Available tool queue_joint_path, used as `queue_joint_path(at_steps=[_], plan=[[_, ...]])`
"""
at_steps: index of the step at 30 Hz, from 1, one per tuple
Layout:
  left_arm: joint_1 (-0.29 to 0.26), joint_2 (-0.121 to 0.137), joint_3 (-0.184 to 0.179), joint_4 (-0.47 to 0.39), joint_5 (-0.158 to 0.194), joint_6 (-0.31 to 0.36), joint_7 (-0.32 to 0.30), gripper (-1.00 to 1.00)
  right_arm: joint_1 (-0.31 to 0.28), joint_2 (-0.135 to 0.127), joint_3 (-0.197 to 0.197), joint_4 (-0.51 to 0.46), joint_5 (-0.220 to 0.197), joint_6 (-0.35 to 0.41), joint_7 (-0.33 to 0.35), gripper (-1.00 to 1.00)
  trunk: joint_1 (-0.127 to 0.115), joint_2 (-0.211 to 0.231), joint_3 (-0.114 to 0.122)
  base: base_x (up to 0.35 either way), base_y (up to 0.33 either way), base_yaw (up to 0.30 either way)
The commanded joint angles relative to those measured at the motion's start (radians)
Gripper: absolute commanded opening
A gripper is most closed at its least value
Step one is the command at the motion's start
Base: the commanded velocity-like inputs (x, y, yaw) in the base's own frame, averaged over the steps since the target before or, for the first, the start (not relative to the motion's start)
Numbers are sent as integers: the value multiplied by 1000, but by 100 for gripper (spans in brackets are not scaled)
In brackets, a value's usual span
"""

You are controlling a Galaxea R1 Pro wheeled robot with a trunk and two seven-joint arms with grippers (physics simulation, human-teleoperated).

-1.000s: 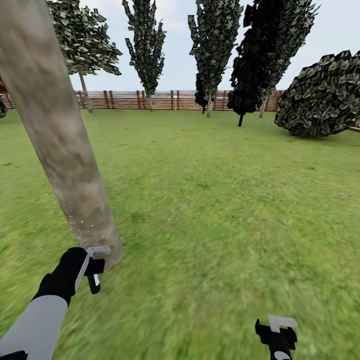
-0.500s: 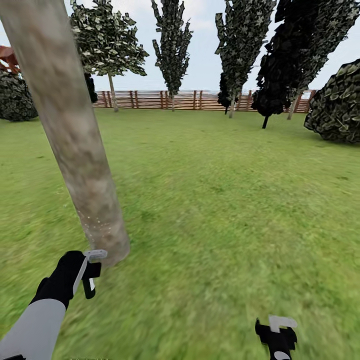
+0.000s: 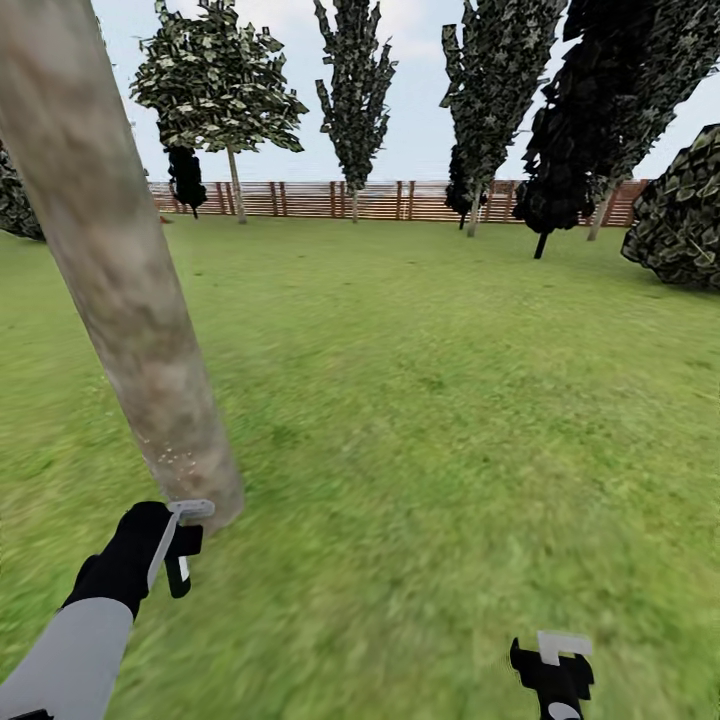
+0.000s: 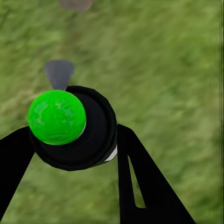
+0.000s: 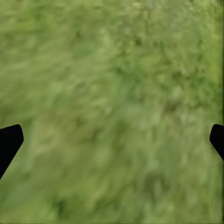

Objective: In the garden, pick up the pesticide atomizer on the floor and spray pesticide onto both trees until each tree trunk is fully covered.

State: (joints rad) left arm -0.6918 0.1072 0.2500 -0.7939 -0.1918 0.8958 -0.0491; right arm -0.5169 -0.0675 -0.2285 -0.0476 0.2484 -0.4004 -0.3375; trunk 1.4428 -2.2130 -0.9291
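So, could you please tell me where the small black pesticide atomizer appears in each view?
Head view: lower left, held in the left pincer beside the pale mottled tree trunk.
Left wrist view: centre-left, the black atomizer between the fingers.
Right wrist view: not in it.
Shared landmark: the green lawn.

Head camera looks forward over lawn (image 3: 450, 400); both wrist cameras face it closely.

Camera panned further left: thick pale mottled tree trunk (image 3: 120, 290) and brown slatted fence (image 3: 400, 200) shifted in frame.
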Motion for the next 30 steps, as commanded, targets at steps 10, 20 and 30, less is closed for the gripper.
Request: queue_joint_path(at_steps=[10, 20, 30], plan=[[0, -1, 1, -1, 0, 0, 0, -100, 0, 0, 0, 0, 0, 0, 0, 100, 0, 0, 0, 105, -275, 256], [0, 0, 2, -1, 0, 0, 0, -100, 0, 0, 0, 0, 0, 0, 0, 100, 0, 0, 0, 104, -275, 276], [0, 1, 2, -1, 0, -2, 0, -100, 0, 0, 0, 0, 0, 0, 0, 100, 0, 0, 0, 142, -273, 25]])
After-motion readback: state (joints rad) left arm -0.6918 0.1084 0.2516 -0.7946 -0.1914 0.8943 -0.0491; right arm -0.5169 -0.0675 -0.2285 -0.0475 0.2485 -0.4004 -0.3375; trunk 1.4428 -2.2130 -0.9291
